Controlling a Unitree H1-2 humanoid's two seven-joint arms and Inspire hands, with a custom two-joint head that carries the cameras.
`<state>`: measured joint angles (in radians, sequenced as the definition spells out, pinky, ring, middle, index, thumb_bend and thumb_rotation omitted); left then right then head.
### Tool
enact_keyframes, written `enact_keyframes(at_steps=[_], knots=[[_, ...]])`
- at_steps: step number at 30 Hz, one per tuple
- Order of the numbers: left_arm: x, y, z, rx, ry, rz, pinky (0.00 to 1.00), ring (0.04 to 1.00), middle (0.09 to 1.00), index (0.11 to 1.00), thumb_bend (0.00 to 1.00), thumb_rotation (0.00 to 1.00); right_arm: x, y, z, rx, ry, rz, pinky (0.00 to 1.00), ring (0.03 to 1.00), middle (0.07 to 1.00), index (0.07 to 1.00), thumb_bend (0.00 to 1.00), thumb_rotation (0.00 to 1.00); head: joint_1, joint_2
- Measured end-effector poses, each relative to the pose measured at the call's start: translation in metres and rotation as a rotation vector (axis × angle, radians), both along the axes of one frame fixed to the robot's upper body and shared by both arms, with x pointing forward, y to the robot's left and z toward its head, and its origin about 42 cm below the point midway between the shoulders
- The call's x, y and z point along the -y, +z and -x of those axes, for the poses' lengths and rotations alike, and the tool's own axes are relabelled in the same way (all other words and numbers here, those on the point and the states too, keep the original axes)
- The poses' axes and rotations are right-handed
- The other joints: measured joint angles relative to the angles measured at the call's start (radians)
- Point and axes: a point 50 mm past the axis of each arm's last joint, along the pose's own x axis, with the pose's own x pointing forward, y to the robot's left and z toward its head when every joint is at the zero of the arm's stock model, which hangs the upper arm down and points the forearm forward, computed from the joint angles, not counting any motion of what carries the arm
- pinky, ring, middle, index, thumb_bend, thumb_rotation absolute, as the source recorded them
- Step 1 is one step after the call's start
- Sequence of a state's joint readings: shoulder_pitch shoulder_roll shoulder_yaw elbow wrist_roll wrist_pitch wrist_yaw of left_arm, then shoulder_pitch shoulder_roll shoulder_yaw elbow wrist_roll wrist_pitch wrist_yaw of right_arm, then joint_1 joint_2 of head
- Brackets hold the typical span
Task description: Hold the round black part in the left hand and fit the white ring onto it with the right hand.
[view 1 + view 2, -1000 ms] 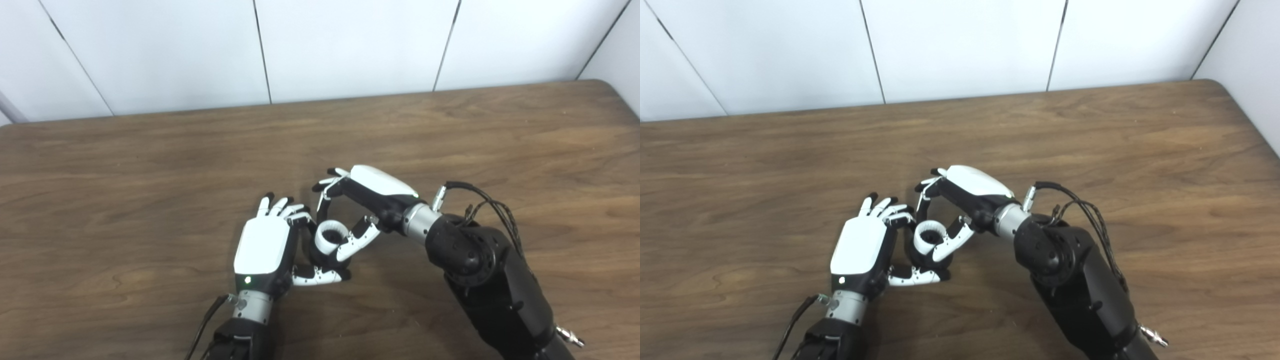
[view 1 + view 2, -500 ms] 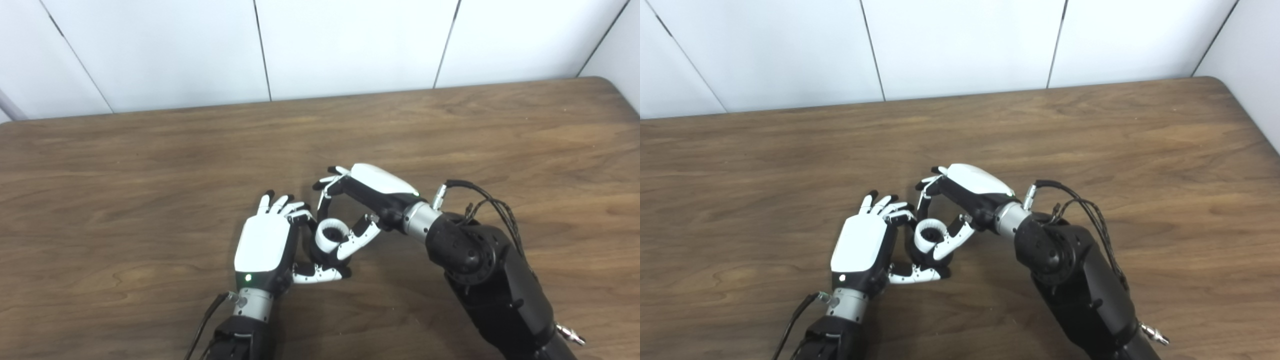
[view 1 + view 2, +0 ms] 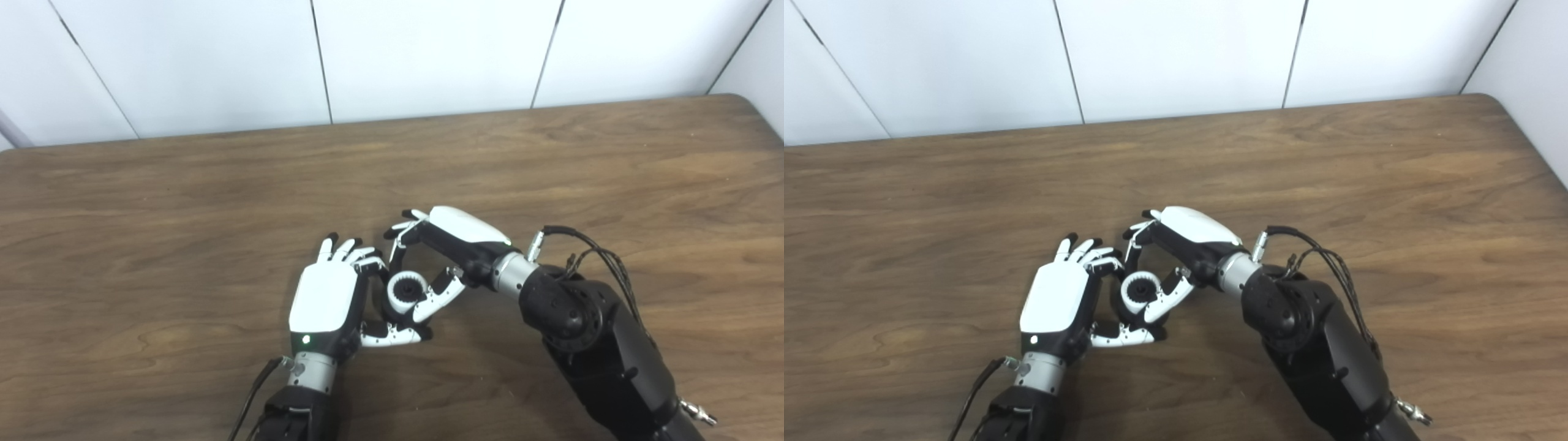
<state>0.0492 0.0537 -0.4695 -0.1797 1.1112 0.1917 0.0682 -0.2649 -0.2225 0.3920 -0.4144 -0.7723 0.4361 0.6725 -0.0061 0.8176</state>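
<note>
Robot hand (image 3: 444,254) grips ribbed white ring (image 3: 404,291).

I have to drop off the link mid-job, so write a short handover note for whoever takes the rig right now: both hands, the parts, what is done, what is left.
Left hand: shut on the round black part, thumb under it, held low over the table.
Right hand: fingers and thumb curled around the white ring.
Parts: the ring sits on top of the black part, between the two hands; the black toothed centre shows through its hole.
Done: both parts picked up, ring brought onto the part.
Left: I cannot tell if the ring is fully seated. Check, press if needed, then let go with the right hand.
</note>
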Motion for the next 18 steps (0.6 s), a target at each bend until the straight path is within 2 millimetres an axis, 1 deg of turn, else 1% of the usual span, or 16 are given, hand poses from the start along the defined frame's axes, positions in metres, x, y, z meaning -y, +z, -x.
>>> enact_keyframes(at_steps=[6, 7, 8, 9, 11, 12, 14, 18], knots=[[0.0005, 0.0002, -0.0001, 0.0, 0.002, -0.003, 1.0, 0.895, 0.787, 0.485, 0.52, 0.06, 0.0004, 0.0002, -0.0001, 0.005, 0.002, 0.004, 1.0, 1.0, 0.872, 0.491, 0.52, 0.15, -0.005, -0.002], [0.0008, 0.0003, -0.0001, 0.002, 0.002, -0.005, 1.0, 0.894, 0.786, 0.485, 0.52, 0.06, 0.0007, 0.0002, -0.0002, 0.005, 0.001, 0.005, 1.0, 1.0, 0.877, 0.568, 0.75, 0.19, -0.005, -0.002], [0.0009, 0.0004, -0.0001, 0.003, 0.002, -0.008, 1.0, 0.893, 0.786, 0.485, 0.52, 0.06, 0.0009, 0.0002, -0.0002, 0.006, 0.001, 0.006, 1.0, 1.0, 0.881, 0.602, 0.84, 0.22, -0.005, 0.0], [0.001, 0.0004, -0.0001, 0.004, 0.002, -0.01, 1.0, 0.893, 0.785, 0.485, 0.52, 0.06, 0.0014, 0.0002, -0.0003, 0.006, -0.001, 0.009, 1.0, 1.0, 0.888, 0.628, 0.89, 0.24, -0.005, 0.0], [0.0009, 0.0005, -0.0001, 0.006, 0.003, -0.013, 1.0, 0.892, 0.784, 0.485, 0.52, 0.06, 0.0033, 0.0002, -0.0007, 0.009, -0.008, 0.017, 1.0, 1.0, 0.903, 0.665, 0.96, 0.27, -0.005, 0.0], [0.0009, 0.0005, -0.0001, 0.006, 0.003, -0.014, 1.0, 0.894, 0.785, 0.485, 0.52, 0.06, 0.0041, 0.0003, -0.001, 0.009, -0.013, 0.021, 1.0, 1.0, 0.91, 0.683, 0.98, 0.28, -0.005, 0.0], [0.0008, 0.0005, -0.0001, 0.006, 0.003, -0.014, 1.0, 0.897, 0.787, 0.485, 0.52, 0.06, 0.0051, 0.0003, -0.0013, 0.011, -0.019, 0.026, 1.0, 1.0, 0.917, 0.708, 1.0, 0.3, -0.005, 0.0], [0.0018, 0.0007, -0.0003, 0.003, 0.003, -0.013, 1.0, 0.895, 0.786, 0.485, 0.52, 0.06, 0.0054, 0.0004, -0.0013, 0.013, -0.02, 0.028, 1.0, 1.0, 0.918, 0.723, 1.0, 0.33, -0.003, 0.002]])
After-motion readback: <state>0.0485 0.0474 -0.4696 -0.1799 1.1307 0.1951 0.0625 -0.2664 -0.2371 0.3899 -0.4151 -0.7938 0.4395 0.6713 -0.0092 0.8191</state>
